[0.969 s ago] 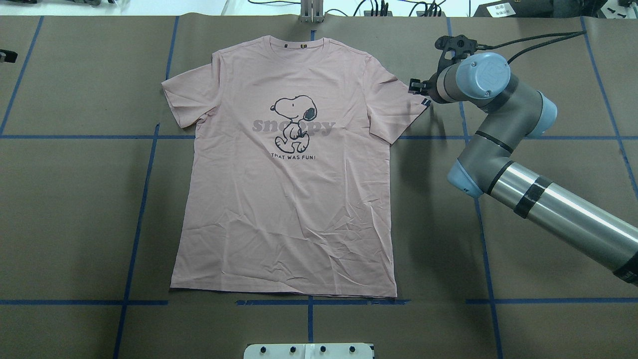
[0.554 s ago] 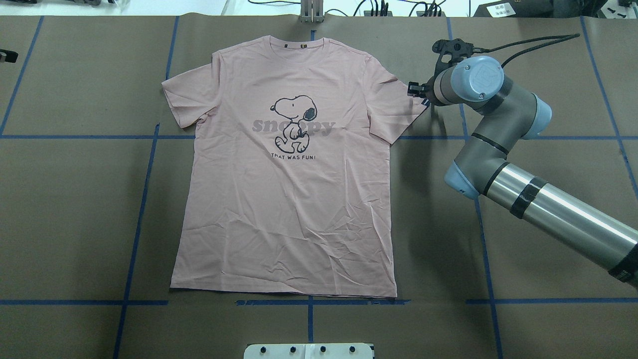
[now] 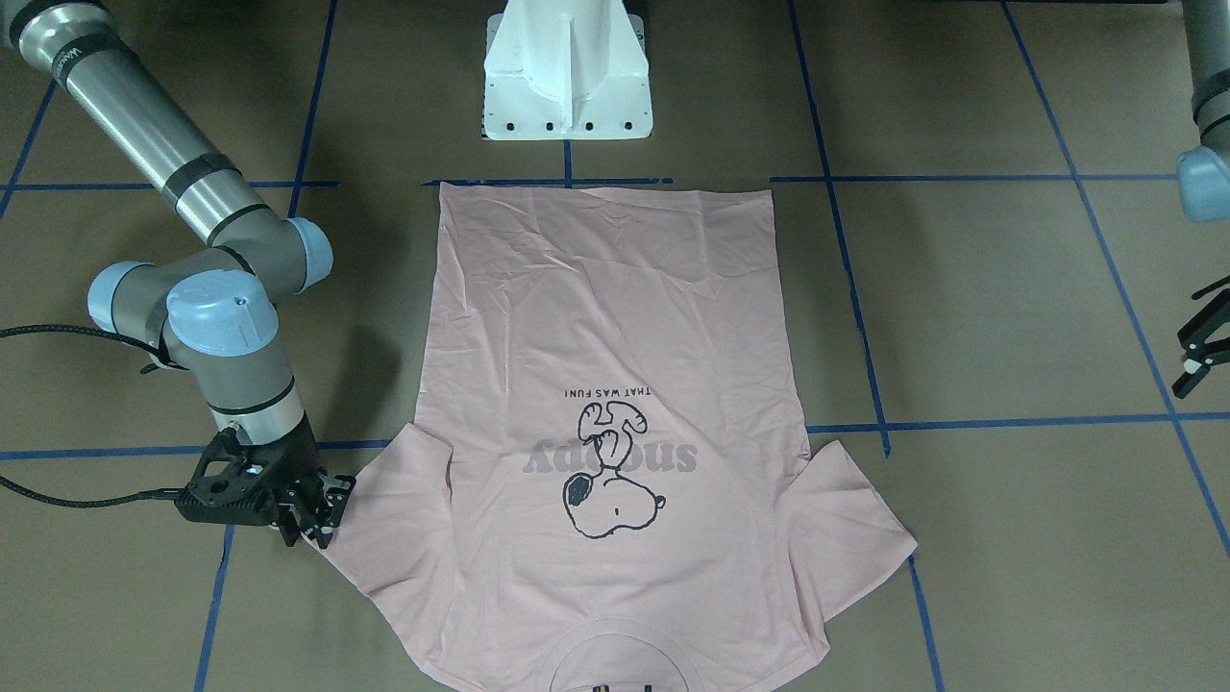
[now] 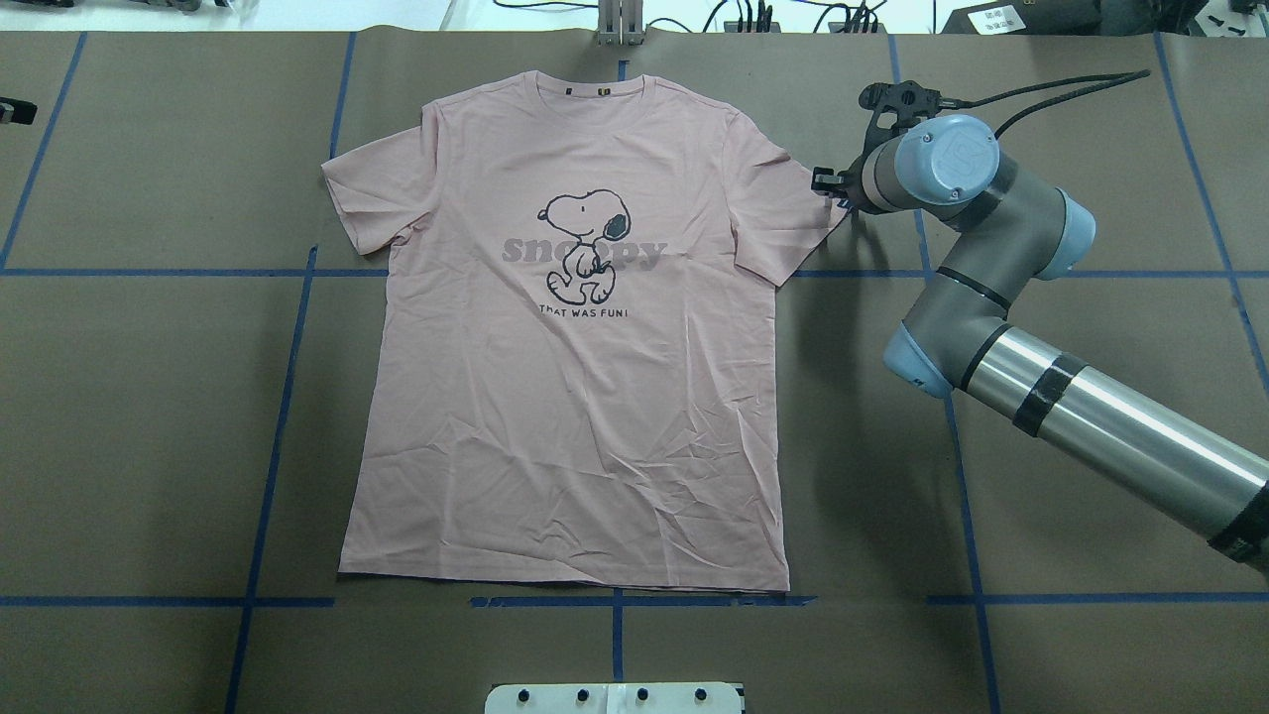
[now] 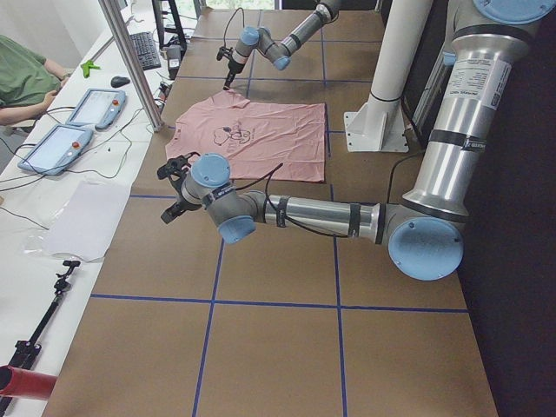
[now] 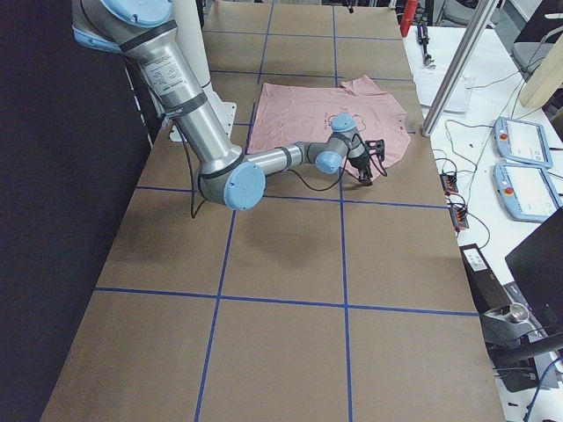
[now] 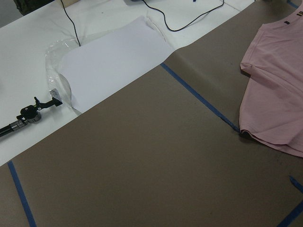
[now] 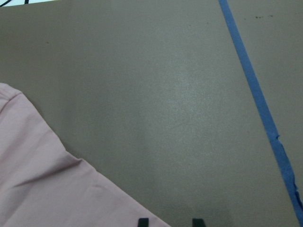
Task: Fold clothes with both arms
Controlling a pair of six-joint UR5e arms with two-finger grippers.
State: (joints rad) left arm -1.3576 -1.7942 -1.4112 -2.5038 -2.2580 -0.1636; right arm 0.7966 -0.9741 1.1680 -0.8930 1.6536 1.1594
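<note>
The shirt [image 4: 555, 416] reads "snoopy" and "THAT WAS FUN!"; the right gripper [image 3: 309, 533] gapes empty at its sleeve [image 4: 783, 213], the left gripper [image 3: 1196, 351] gapes empty.

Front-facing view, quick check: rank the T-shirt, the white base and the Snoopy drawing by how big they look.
1. T-shirt, by far largest.
2. White base, though cut off at the top edge.
3. Snoopy drawing, as tall as the base's visible part but narrower.
</note>
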